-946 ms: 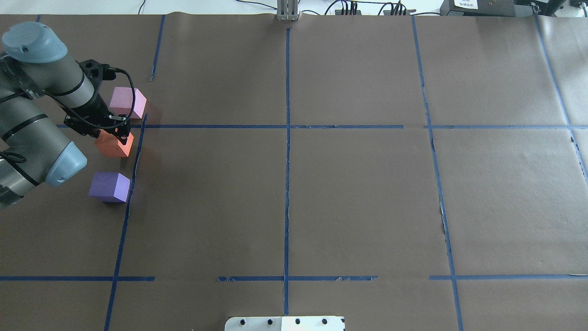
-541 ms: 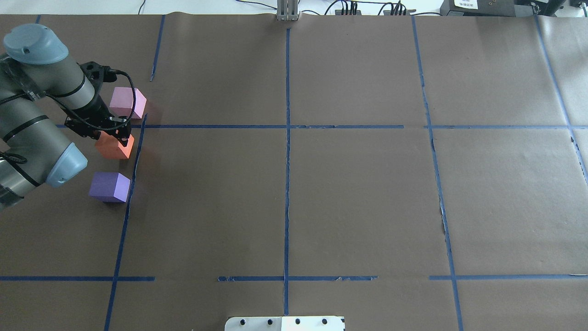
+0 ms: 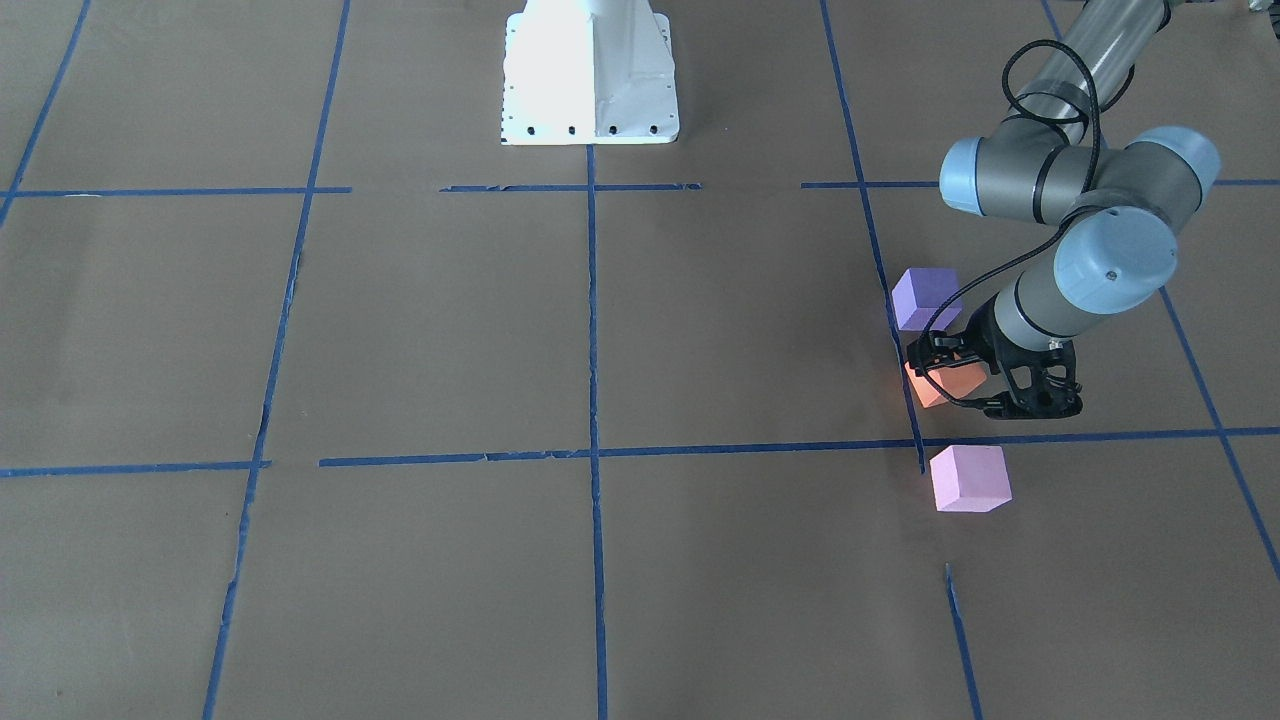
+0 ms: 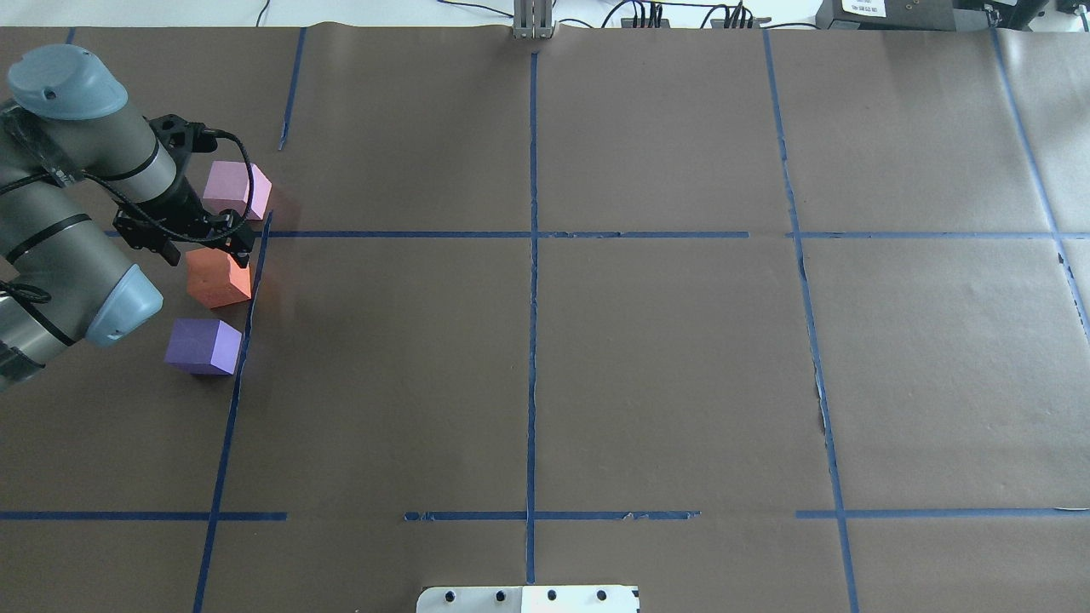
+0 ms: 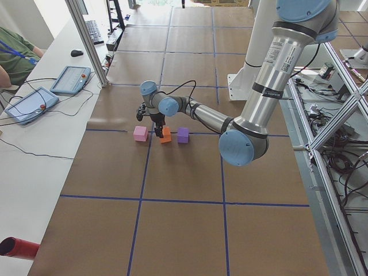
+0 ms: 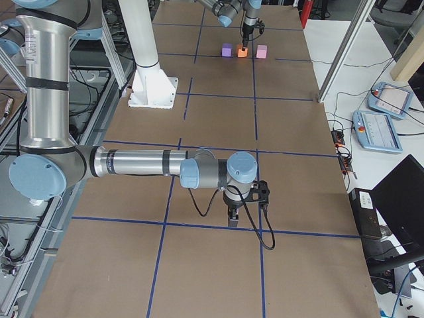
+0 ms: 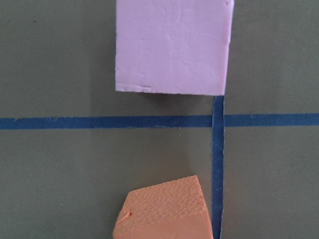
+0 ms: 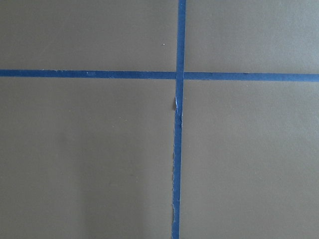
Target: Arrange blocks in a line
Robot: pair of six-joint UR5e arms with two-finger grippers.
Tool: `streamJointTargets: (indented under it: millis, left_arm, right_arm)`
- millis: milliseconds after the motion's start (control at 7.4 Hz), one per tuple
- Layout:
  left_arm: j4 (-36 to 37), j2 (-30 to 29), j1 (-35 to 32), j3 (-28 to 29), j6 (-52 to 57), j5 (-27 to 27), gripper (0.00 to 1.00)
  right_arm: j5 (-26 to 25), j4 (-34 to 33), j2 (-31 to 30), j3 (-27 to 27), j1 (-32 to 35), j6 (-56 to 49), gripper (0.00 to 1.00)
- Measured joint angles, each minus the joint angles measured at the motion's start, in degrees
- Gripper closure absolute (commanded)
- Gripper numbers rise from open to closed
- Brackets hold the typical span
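Orange block sits between the pink block and the purple block, all three beside a blue tape line. Overhead I see the left gripper with its jaws spread above the orange cube's far edge. My left wrist camera shows no fingers, only the pink block and that cube, askew and cut off. The right gripper appears only in a side view, so I cannot tell how its jaws stand.

Partly seen
The orange foam cube runs off the left wrist view's bottom edge; front-facing, the left gripper hides part of it; the right gripper is outside that view.
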Motion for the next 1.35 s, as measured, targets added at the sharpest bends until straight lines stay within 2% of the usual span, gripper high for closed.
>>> streamJointTargets:
  millis: [270,541,811,1081,1351]
  left_arm:
    - [0.3,-0.6,-0.8,-1.5,0.4,0.2,0.00]
    - [1.3,-0.4,-4.8,-7.2,2.8,0.4,0.00]
    - [2.6,0.7,-11.1,-12.2,9.9,0.6,0.00]
    - [4.7,2.7,-19.8,-12.3,22.8,0.5,0.00]
    - [5.4,6.1,-28.6,-7.0,39.3,0.1,0.00]
  right_arm:
    - [0.0,0.0,0.0,0.0,0.0,0.0,0.00]
    - [0.0,0.0,0.0,0.0,0.0,0.0,0.00]
    - [0.0,0.0,0.0,0.0,0.0,0.0,0.00]
    - [0.0,0.0,0.0,0.0,0.0,0.0,0.00]
    - [0.0,0.0,0.0,0.0,0.0,0.0,0.00]
